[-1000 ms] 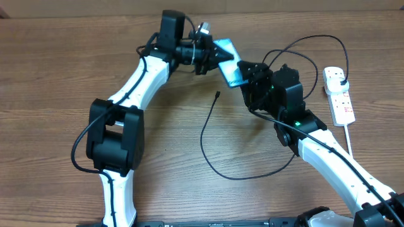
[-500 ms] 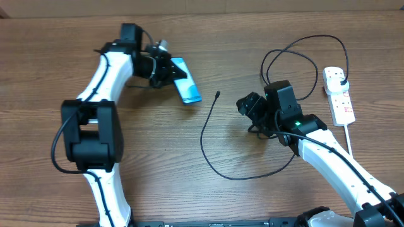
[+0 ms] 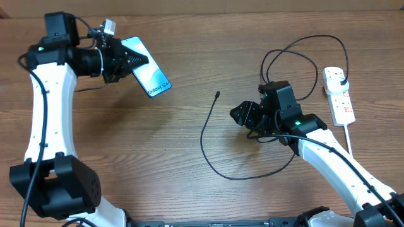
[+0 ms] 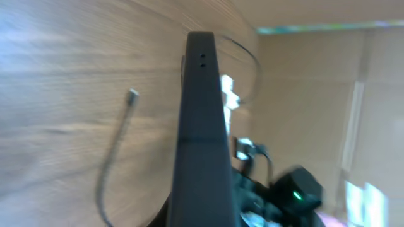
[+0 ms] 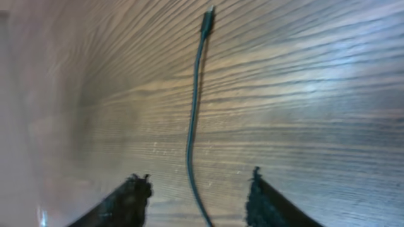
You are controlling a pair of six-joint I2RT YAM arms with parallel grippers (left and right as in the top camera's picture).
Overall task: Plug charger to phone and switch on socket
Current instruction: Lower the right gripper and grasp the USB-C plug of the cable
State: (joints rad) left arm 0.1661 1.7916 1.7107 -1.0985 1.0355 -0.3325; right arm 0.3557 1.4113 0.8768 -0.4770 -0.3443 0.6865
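My left gripper (image 3: 129, 60) is shut on the phone (image 3: 148, 75), holding it left of the table's middle, screen up in the overhead view. In the left wrist view the phone's dark edge (image 4: 203, 126) fills the middle. The charger is a thin black cable (image 3: 205, 135) lying loose mid-table, its connector tip (image 3: 217, 95) free. My right gripper (image 3: 238, 115) is open just right of the cable. In the right wrist view the cable (image 5: 192, 120) runs between my open fingers (image 5: 197, 184), with the tip (image 5: 207, 17) ahead. The socket (image 3: 338, 96) is a white power strip at the far right.
The cable (image 3: 297, 53) loops behind my right arm toward the plug in the socket (image 3: 341, 78). The socket's white cord (image 3: 349, 139) runs toward the front edge at the right. The left arm (image 3: 47, 107) stretches along the table's left side.
My left gripper has carried the phone from the table's middle to the left. My right gripper has let go of the phone and moved down toward the cable.
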